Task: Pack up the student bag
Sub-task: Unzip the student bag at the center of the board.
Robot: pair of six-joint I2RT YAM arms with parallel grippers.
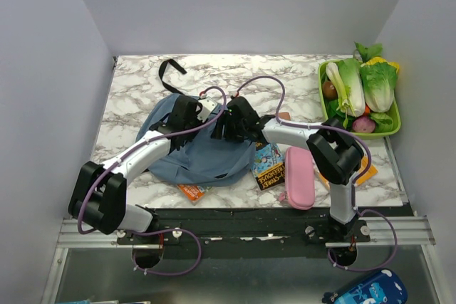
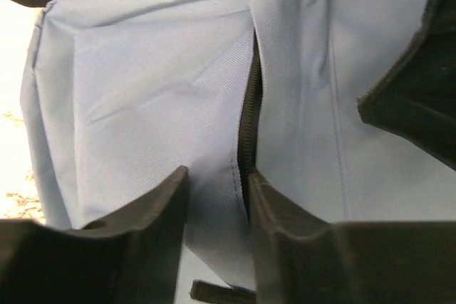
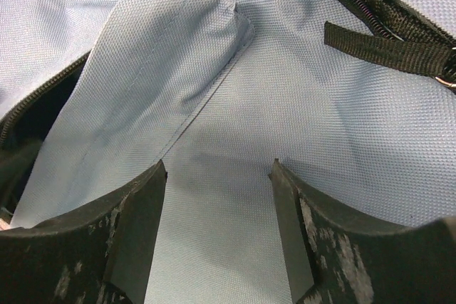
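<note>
The student bag (image 1: 196, 154) is a dusty-blue backpack lying flat at the table's centre-left, with a black strap (image 1: 169, 67) trailing behind it. My left gripper (image 1: 187, 113) is on its upper part. In the left wrist view it (image 2: 217, 176) is closing on a fold of blue fabric right beside the black zipper (image 2: 249, 105), which gapes slightly. My right gripper (image 1: 229, 123) is at the bag's upper right edge. In the right wrist view it (image 3: 219, 169) is open, its tips against flat blue fabric (image 3: 285, 105), with nothing between the jaws.
A pink pencil case (image 1: 299, 167) and a book (image 1: 268, 165) lie right of the bag. An orange item (image 1: 191, 191) pokes out under its front edge. A green tray (image 1: 394, 127) of vegetables stands at the back right. A bright blue pouch (image 1: 363, 291) lies below the table, front right.
</note>
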